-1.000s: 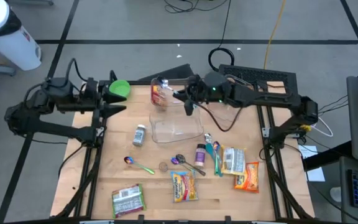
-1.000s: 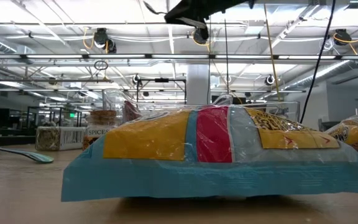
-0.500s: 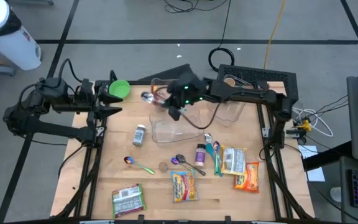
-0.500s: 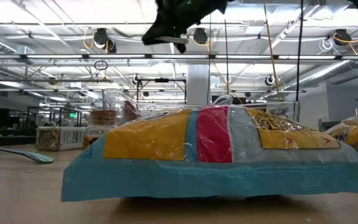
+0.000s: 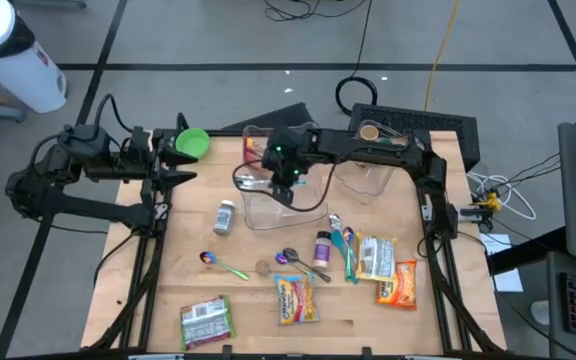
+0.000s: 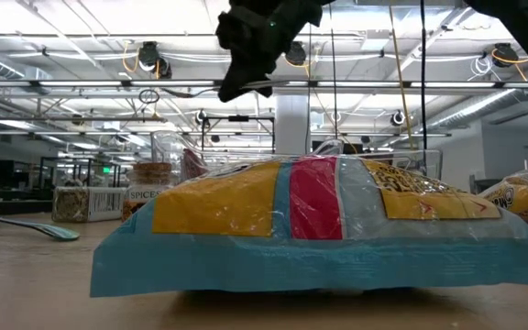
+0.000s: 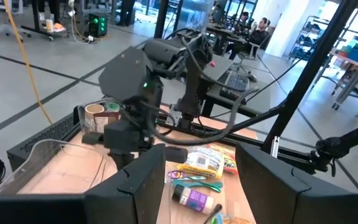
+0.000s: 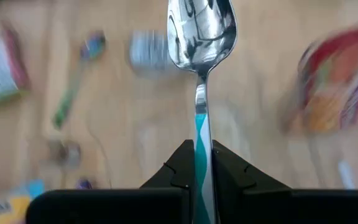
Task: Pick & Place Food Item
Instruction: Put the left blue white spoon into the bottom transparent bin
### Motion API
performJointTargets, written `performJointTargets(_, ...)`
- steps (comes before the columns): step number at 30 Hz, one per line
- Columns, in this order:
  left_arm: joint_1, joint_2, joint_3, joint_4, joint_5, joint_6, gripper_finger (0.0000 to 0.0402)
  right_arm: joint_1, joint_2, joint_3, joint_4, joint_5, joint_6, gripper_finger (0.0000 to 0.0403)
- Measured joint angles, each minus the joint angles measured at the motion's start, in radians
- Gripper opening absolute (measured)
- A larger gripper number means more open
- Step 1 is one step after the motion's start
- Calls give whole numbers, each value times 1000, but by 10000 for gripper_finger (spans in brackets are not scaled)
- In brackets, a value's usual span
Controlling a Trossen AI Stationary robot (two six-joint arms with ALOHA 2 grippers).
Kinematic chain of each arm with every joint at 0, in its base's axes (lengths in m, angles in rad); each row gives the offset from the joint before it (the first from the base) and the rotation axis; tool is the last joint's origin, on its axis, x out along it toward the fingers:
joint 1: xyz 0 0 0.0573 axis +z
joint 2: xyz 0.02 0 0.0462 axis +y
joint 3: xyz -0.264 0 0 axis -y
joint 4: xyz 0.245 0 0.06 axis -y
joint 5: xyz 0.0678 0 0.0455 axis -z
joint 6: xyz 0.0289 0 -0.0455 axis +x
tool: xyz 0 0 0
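Wooden table [image 5: 183, 262] boards fill the middle of the room. Closest to the front edge lie a yellow and red snack bag [image 5: 296, 299] and a green packet [image 5: 206, 321]. A bit farther back sit a small spice jar [image 5: 225, 216] and a clear plastic box [image 5: 286, 205]. Over the back of that box hangs the right gripper [image 5: 273, 181], pinched tight on a silver spoon with a teal handle [image 8: 200, 43]. Behind the box stands a red food packet [image 5: 255, 150]. Off at the table's left back corner waits the left gripper [image 5: 190, 166], fingers apart and holding nothing, beside a green bowl [image 5: 192, 143].
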Motion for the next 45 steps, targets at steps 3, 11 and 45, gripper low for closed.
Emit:
performJointTargets(3, 0, 0, 0, 0, 0, -15, 202, 13, 17, -6, -40, 32, -40, 16)
performJointTargets(11, 0, 0, 0, 0, -1, -43, 202, 53, 52, -48, -28, 121, -93, 17)
performJointTargets(45, 0, 0, 0, -39, -1, -47, 202, 66, 37, -412, 381, 175, 125, 17)
